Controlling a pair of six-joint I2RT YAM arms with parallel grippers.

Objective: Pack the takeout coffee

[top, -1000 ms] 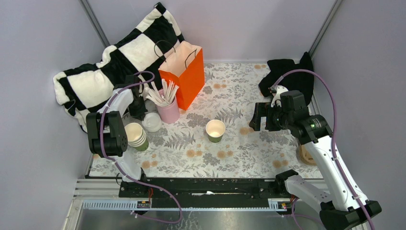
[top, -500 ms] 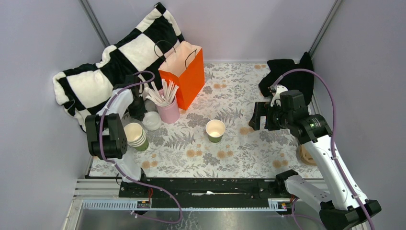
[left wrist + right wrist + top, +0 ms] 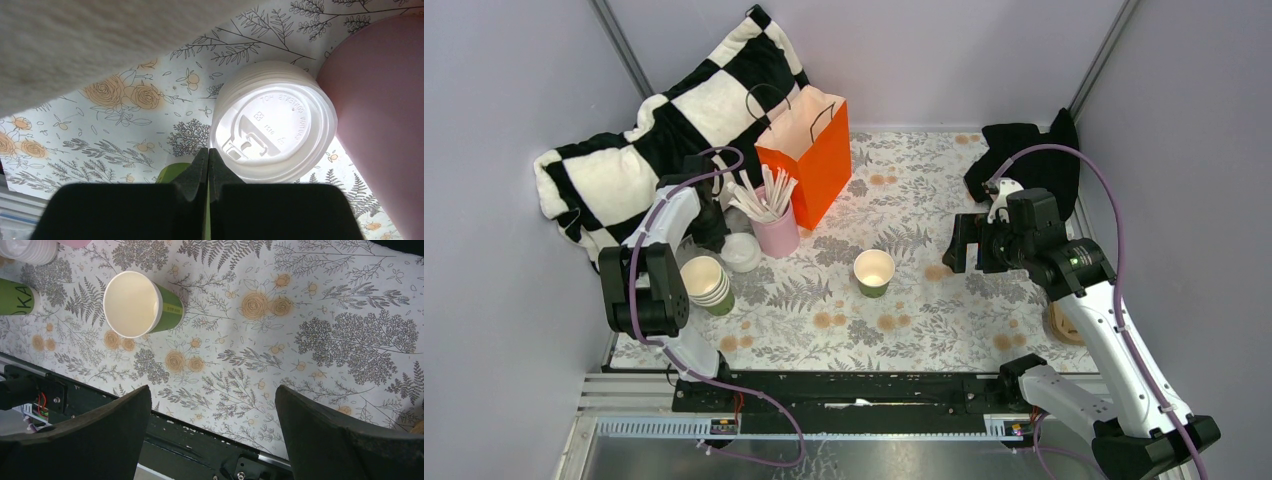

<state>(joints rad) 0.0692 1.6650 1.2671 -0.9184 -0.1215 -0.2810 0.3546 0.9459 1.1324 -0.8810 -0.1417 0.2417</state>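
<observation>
No lidded takeout coffee is in view. A lone green paper cup (image 3: pixel 874 271) (image 3: pixel 135 304) stands open-topped in the middle of the floral mat. A stack of white lids (image 3: pixel 741 253) (image 3: pixel 272 125) sits beside the pink cup of sticks (image 3: pixel 774 232) (image 3: pixel 385 125). My left gripper (image 3: pixel 716 236) (image 3: pixel 208 155) is shut, its tips touching at the left rim of the top lid, with nothing seen between them. My right gripper (image 3: pixel 961 252) (image 3: pixel 212 430) hangs open above the mat, right of the lone cup.
An orange paper bag (image 3: pixel 809 150) stands open at the back. The stack of lidless green cups (image 3: pixel 707 283) (image 3: pixel 15 297) sits front left. A checked pillow (image 3: pixel 654 140) leans at the left, black cloth (image 3: pixel 1024 150) lies back right, and a brown disc (image 3: pixel 1059 325) sits by the right arm.
My left gripper's jaws closed the last bit, and that arm's elbow drifted slightly left. The right arm and the cups have not moved.
</observation>
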